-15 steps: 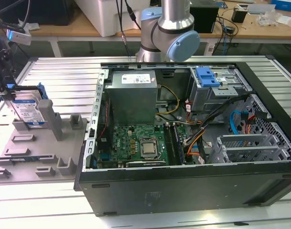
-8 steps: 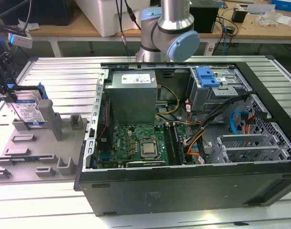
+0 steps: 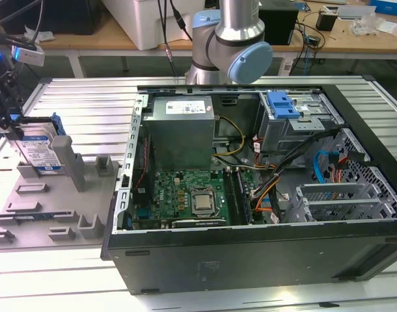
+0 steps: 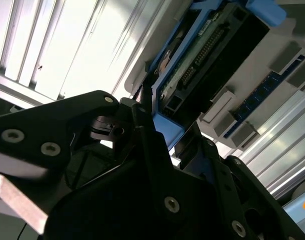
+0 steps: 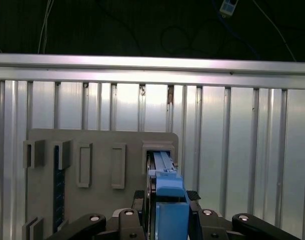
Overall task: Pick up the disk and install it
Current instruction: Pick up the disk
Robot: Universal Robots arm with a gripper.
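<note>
The disk point(image 3: 40, 151), a silver drive with a white and blue label in a blue bracket, stands on edge in a slot of the grey holder point(image 3: 62, 208) at the exterior view's left. My gripper point(image 3: 12, 125) is at the disk's upper edge. In the first wrist view the black fingers point(image 5: 140, 198) press both sides of the blue bracket point(image 5: 168, 200), so my gripper point(image 5: 167, 198) is shut on it. In the second wrist view my gripper point(image 4: 160, 127) clamps the bracket's end, and the disk's point(image 4: 202, 55) connector edge shows beyond it.
An open black computer case point(image 3: 250, 260) lies at centre and right, holding a grey power supply point(image 3: 182, 133), a green motherboard point(image 3: 192, 195), cables and a drive cage with a blue tab point(image 3: 283, 104). The arm's base point(image 3: 231, 45) stands behind it. A slatted metal table point(image 3: 81, 97) lies beneath.
</note>
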